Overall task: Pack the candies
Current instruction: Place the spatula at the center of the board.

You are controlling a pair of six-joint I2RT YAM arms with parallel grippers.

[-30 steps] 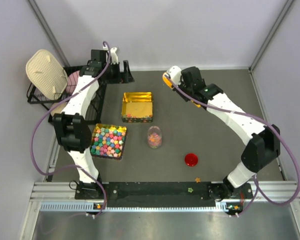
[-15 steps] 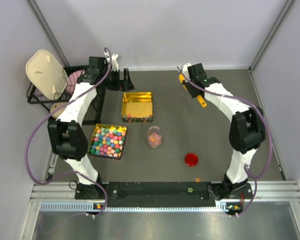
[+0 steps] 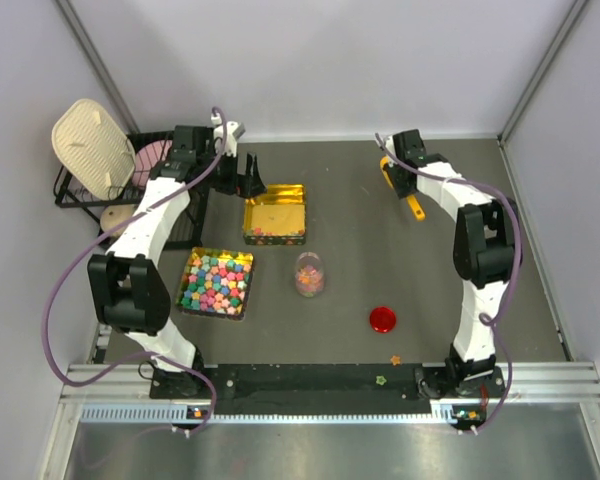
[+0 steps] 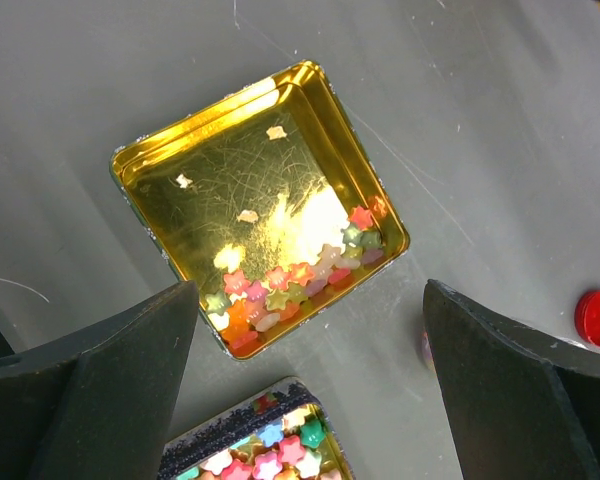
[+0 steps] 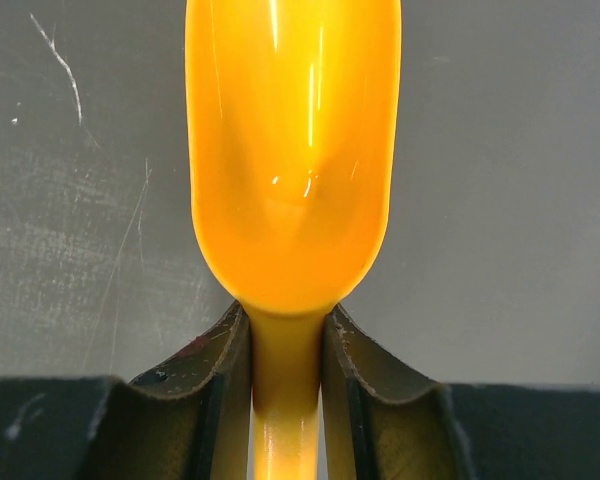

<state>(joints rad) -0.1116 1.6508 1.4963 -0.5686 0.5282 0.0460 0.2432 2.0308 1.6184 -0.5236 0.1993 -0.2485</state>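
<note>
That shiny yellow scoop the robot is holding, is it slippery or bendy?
Probably slippery: the scoop has a glossy surface with bright reflections, and the right fingers pinch only its narrow handle. It looks like hard moulded plastic, so likely stiff and light; it holds its shape in the grip.

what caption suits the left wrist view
Open left fingers hover over a gold tin with star candies piled along one wall.
</note>
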